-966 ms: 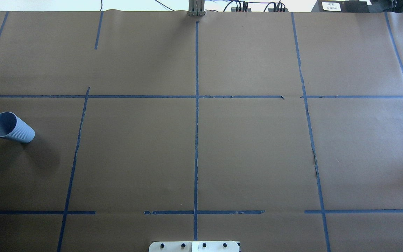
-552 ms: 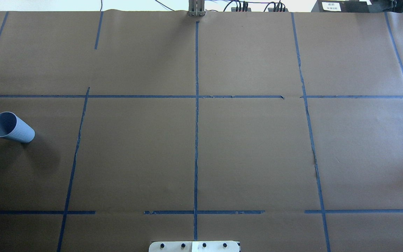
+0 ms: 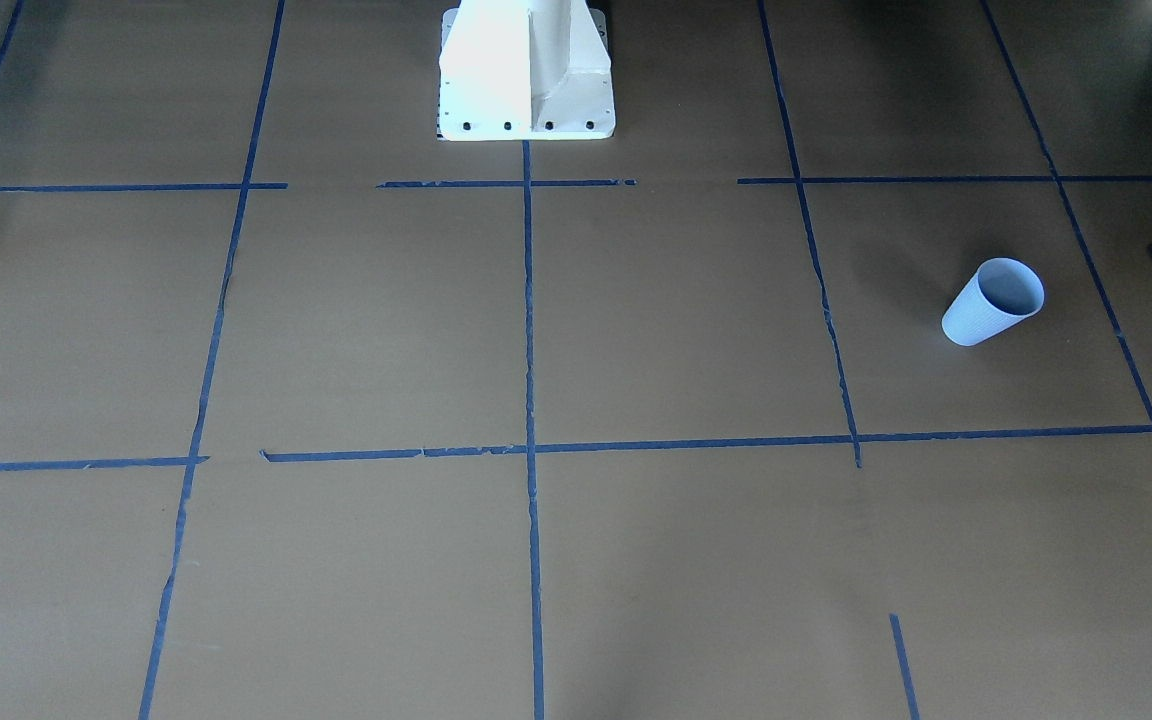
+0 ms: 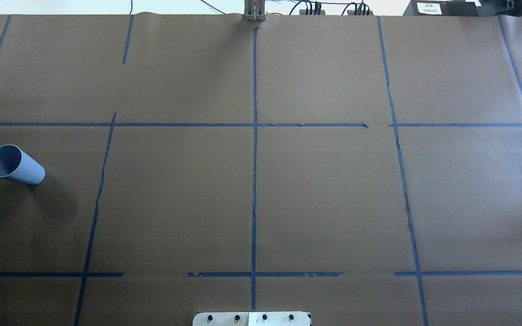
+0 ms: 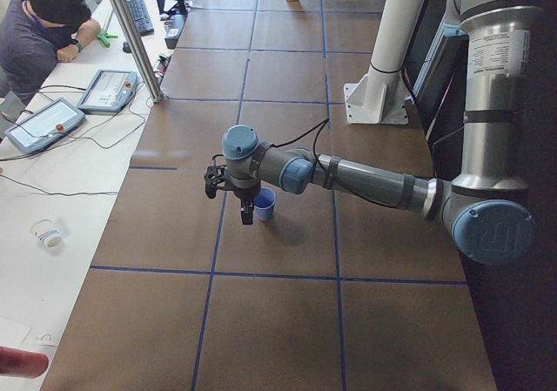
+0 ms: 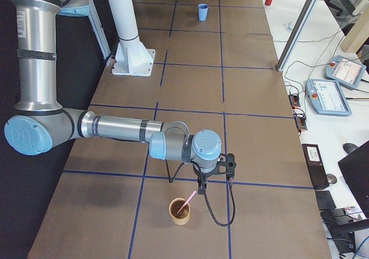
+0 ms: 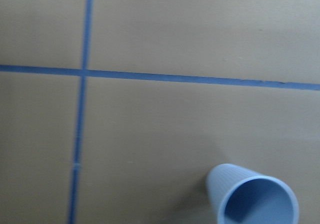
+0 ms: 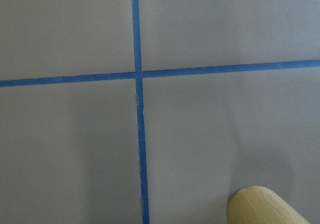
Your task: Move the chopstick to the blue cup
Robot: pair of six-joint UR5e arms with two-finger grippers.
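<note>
The blue cup (image 4: 15,165) stands upright at the table's left side; it also shows in the front view (image 3: 993,300), the left side view (image 5: 265,205) and the left wrist view (image 7: 255,196). It looks empty. My left gripper (image 5: 246,215) hangs just beside it; I cannot tell whether it is open. A pinkish chopstick (image 6: 188,202) leans in a tan cup (image 6: 179,211) at the table's right end. My right gripper (image 6: 201,188) hovers just above that cup's rim; I cannot tell its state. No fingers show in either wrist view.
The tan cup's side (image 8: 262,206) shows at the right wrist view's bottom edge. Blue tape lines divide the brown paper table. The robot's white base (image 3: 526,70) stands mid-table at the near edge. An operator (image 5: 43,25) sits beside pendants.
</note>
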